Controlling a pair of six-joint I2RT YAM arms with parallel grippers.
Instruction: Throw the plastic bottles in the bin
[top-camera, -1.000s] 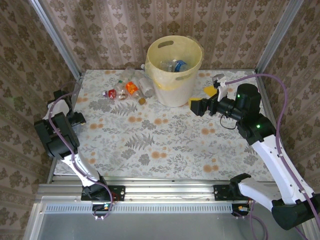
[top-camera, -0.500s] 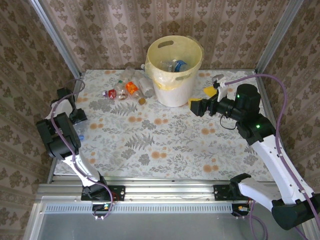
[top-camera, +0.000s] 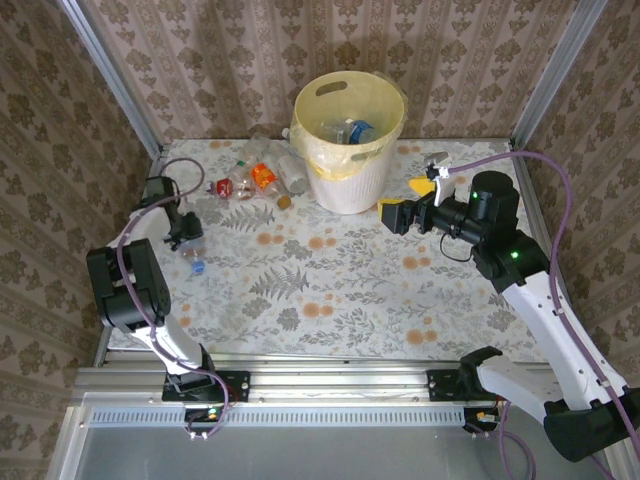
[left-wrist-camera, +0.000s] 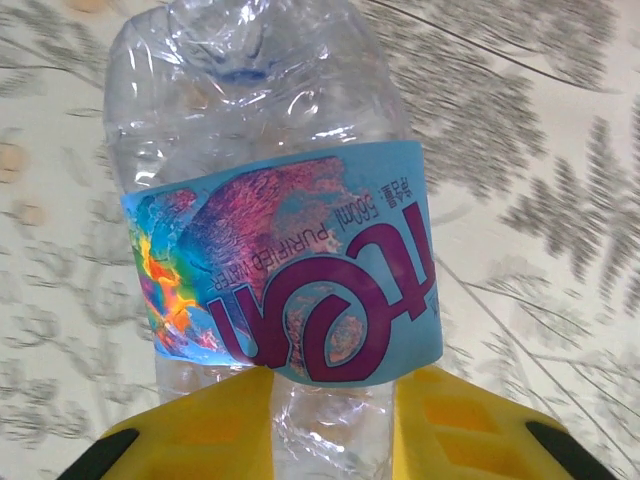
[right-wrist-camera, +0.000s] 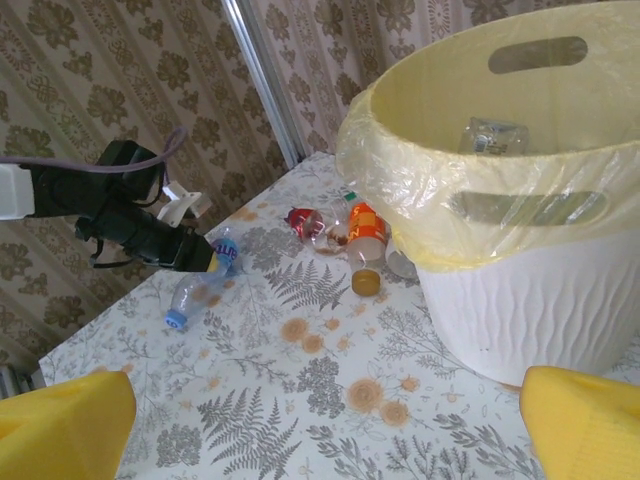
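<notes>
Clear thin plastic, from above: one bottle (top-camera: 193, 260) lies at the left side of the table (top-camera: 330, 290), well apart from the bin (top-camera: 350, 185), the left gripper (top-camera: 185, 238) clamped on it; the right gripper (top-camera: 393, 214) hangs spread wide beside the bin. Left wrist: yellow fingers (left-wrist-camera: 200, 435) pinch its crumpled wall below the blue label (left-wrist-camera: 300, 270); light, springy, likely slippery, best held there gently. Right wrist: more bottles (right-wrist-camera: 350, 235) lie beside the bin.

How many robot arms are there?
2. The left arm reaches over the table's left side, left gripper around a bottle. The right arm stretches toward the bin, right gripper open. No others seem hidden.
</notes>
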